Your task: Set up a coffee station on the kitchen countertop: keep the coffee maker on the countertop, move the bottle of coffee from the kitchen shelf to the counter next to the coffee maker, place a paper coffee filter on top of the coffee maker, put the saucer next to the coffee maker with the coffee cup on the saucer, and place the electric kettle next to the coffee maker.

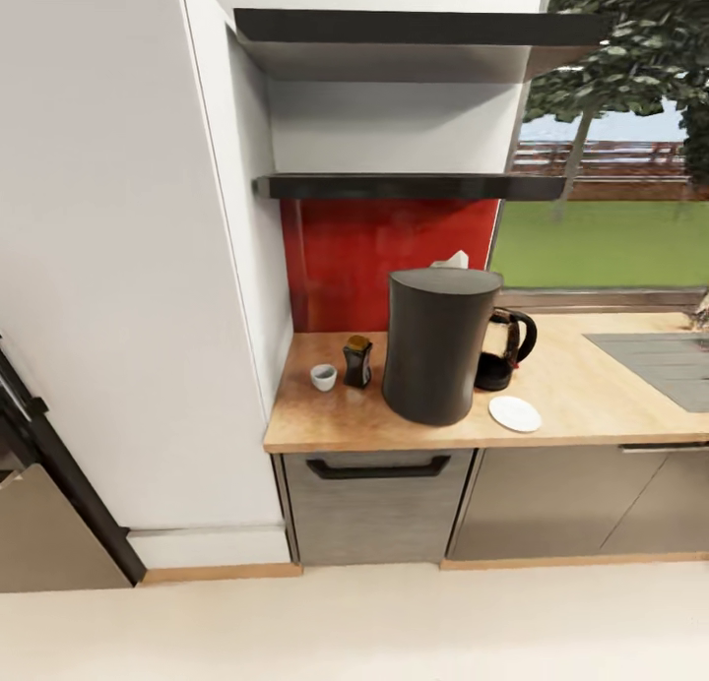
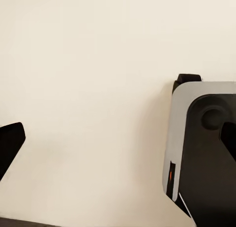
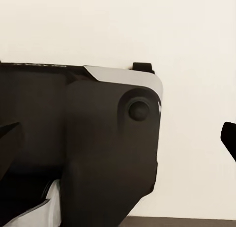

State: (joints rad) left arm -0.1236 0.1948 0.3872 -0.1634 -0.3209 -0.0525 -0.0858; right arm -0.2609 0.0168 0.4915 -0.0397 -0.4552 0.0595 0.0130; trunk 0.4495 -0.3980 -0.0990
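On the wooden countertop (image 1: 591,396) stands the tall dark coffee maker (image 1: 438,344), with a white paper filter (image 1: 453,260) showing at its top rear. The black electric kettle (image 1: 505,349) sits just behind it to the right. A white saucer (image 1: 515,413) lies bare in front of the kettle. The small white coffee cup (image 1: 323,376) and the dark coffee bottle (image 1: 357,360) with a gold lid stand left of the coffee maker. My left gripper (image 2: 118,143) and right gripper (image 3: 118,138) are both open over the pale floor, holding nothing.
Two dark shelves (image 1: 404,185) hang above the counter against a red backsplash (image 1: 384,258). A tall white cabinet (image 1: 128,268) stands at the left, a sink (image 1: 665,361) at the right. My dark base (image 3: 83,143) shows under the grippers.
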